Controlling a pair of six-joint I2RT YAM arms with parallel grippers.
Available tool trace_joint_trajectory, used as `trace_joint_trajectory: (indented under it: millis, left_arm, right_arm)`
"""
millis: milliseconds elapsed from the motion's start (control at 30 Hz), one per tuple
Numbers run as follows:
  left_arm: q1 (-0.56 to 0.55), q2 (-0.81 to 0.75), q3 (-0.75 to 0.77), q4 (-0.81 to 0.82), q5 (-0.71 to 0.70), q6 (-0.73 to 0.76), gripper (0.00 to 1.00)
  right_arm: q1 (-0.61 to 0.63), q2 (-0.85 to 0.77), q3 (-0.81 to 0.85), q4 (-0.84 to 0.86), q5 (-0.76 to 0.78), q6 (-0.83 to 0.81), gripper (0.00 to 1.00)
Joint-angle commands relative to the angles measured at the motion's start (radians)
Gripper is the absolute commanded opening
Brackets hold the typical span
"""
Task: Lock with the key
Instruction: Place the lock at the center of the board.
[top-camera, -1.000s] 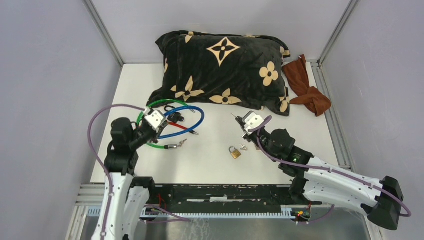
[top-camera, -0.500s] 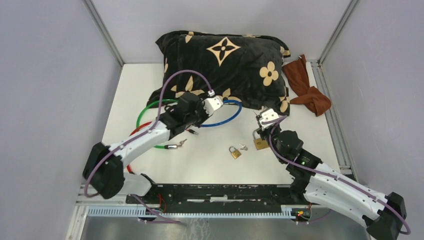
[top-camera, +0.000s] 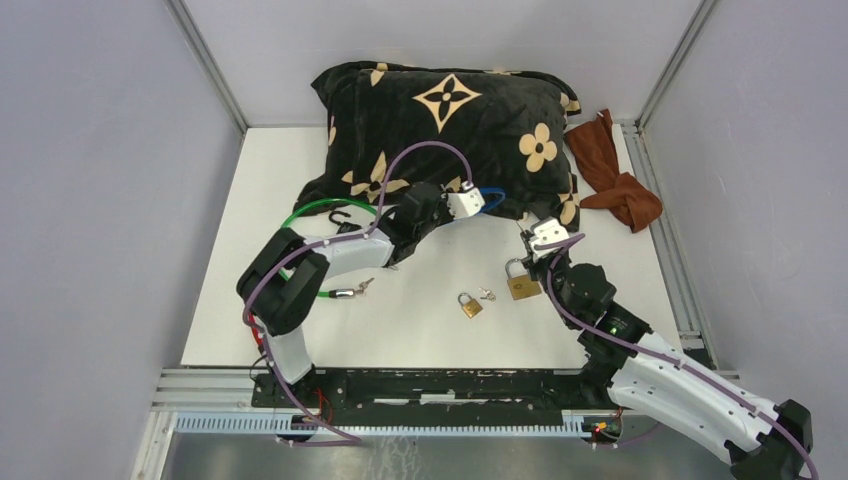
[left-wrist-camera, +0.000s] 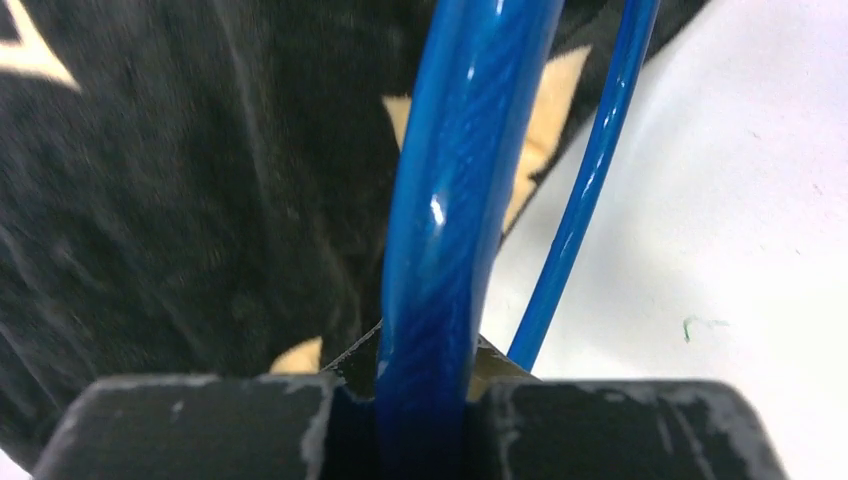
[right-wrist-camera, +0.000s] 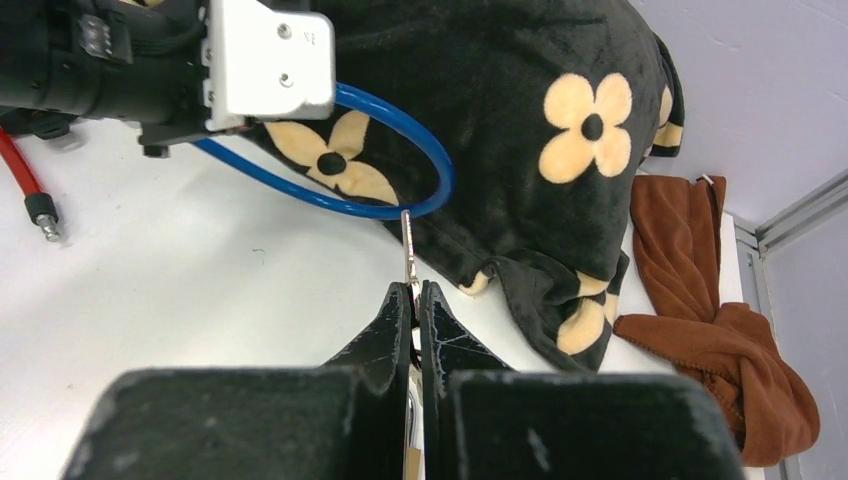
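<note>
Two arms reach over the white table (top-camera: 420, 335), and the biggest thing on it is a black pillow (top-camera: 450, 130) with beige flowers, lying at the far side. A brown cloth (top-camera: 615, 185) is crumpled just beside the right end of the pillow. The left arm stretches far forward to the near edge of the pillow, and the left gripper (left-wrist-camera: 425, 400) is clamped on the blue cable (left-wrist-camera: 440, 200), which runs up between its two fingers and makes a loop over the pillow edge. A green cable (top-camera: 310, 212) lies in an arc on the left part of the table, partly under the left arm, and one end of a red cable (right-wrist-camera: 20, 170) shows near it in the right wrist view. The right gripper (right-wrist-camera: 415, 300) has its fingers pressed together on a thin key (right-wrist-camera: 408, 245), whose tip stands out just before the blue loop. Just below this gripper in the top view is a brass padlock (top-camera: 521, 287) with its shackle up; if it hangs or rests on the table, I cannot tell. A smaller padlock (top-camera: 469, 305) lies near it at the middle of the table, with small keys (top-camera: 487, 294) just beside it.
</note>
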Motion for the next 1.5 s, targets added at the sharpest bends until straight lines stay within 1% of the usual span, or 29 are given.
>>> trace_joint_trajectory:
  millis: [0, 100, 167, 200, 233, 300, 367, 400, 467, 600, 667, 733, 833, 900, 1033, 1100, 1167, 1267, 1400, 1467]
  left_arm:
    - [-0.022, 0.037, 0.027, 0.271, -0.017, 0.214, 0.02]
    - [-0.025, 0.041, -0.055, 0.301, 0.044, 0.342, 0.02]
    - [-0.027, 0.026, -0.107, 0.238, 0.124, 0.434, 0.02]
    - [-0.03, 0.018, -0.131, 0.202, 0.153, 0.477, 0.05]
    - [-0.033, 0.011, -0.149, 0.176, 0.168, 0.501, 0.13]
    - [-0.036, 0.001, -0.16, 0.109, 0.177, 0.502, 0.33]
    - [-0.037, -0.01, -0.156, 0.026, 0.206, 0.478, 0.57]
    - [-0.037, -0.017, -0.151, -0.013, 0.22, 0.469, 0.65]
    - [-0.037, -0.033, -0.123, -0.152, 0.259, 0.46, 0.74]
    - [-0.046, -0.068, -0.038, -0.468, 0.34, 0.426, 0.8]
    - [-0.046, -0.08, 0.006, -0.589, 0.369, 0.415, 0.83]
    - [-0.045, -0.087, 0.043, -0.685, 0.379, 0.39, 0.87]
    - [-0.046, -0.104, 0.087, -0.785, 0.421, 0.381, 0.92]
    - [-0.046, -0.125, 0.11, -0.844, 0.467, 0.379, 0.98]
    - [-0.046, -0.207, 0.118, -0.897, 0.554, 0.318, 1.0]
    - [-0.046, -0.262, 0.105, -0.907, 0.585, 0.268, 1.0]
    - [-0.046, -0.322, 0.082, -0.909, 0.597, 0.202, 1.0]
    - [-0.044, -0.418, 0.015, -0.91, 0.604, 0.106, 1.0]
    - [-0.035, -0.555, -0.087, -0.915, 0.64, 0.01, 1.0]
    - [-0.003, -0.634, -0.15, -0.881, 0.685, -0.041, 1.0]
  right_arm:
    - [-0.006, -0.019, 0.002, 0.007, -0.012, -0.003, 0.0]
    - [-0.007, -0.022, 0.001, 0.009, -0.027, -0.005, 0.0]
    - [-0.008, -0.017, 0.003, 0.011, -0.043, -0.005, 0.0]
    - [-0.009, -0.013, 0.005, 0.011, -0.051, -0.006, 0.0]
    - [-0.01, -0.008, 0.006, 0.01, -0.062, -0.006, 0.0]
    - [-0.01, 0.001, 0.008, 0.011, -0.073, -0.006, 0.0]
    - [-0.01, 0.013, 0.01, 0.011, -0.084, -0.006, 0.0]
    - [-0.011, 0.017, 0.012, 0.011, -0.088, -0.006, 0.0]
    - [-0.012, 0.026, 0.018, 0.007, -0.102, -0.006, 0.0]
    - [-0.015, 0.055, 0.041, -0.018, -0.15, 0.0, 0.0]
    - [-0.019, 0.094, 0.066, -0.038, -0.177, 0.013, 0.0]
    - [-0.022, 0.143, 0.097, -0.057, -0.198, 0.033, 0.0]
    - [-0.035, 0.221, 0.144, -0.079, -0.208, 0.065, 0.0]
    - [-0.055, 0.271, 0.178, -0.093, -0.224, 0.094, 0.0]
    - [-0.125, 0.373, 0.236, -0.1, -0.303, 0.16, 0.0]
    - [-0.165, 0.435, 0.262, -0.079, -0.403, 0.179, 0.0]
    - [-0.206, 0.515, 0.298, -0.052, -0.507, 0.237, 0.0]
    - [-0.271, 0.673, 0.339, -0.002, -0.664, 0.283, 0.0]
    - [-0.308, 0.884, 0.454, -0.041, -0.793, 0.308, 0.0]
    - [-0.31, 0.976, 0.523, -0.076, -0.829, 0.306, 0.0]
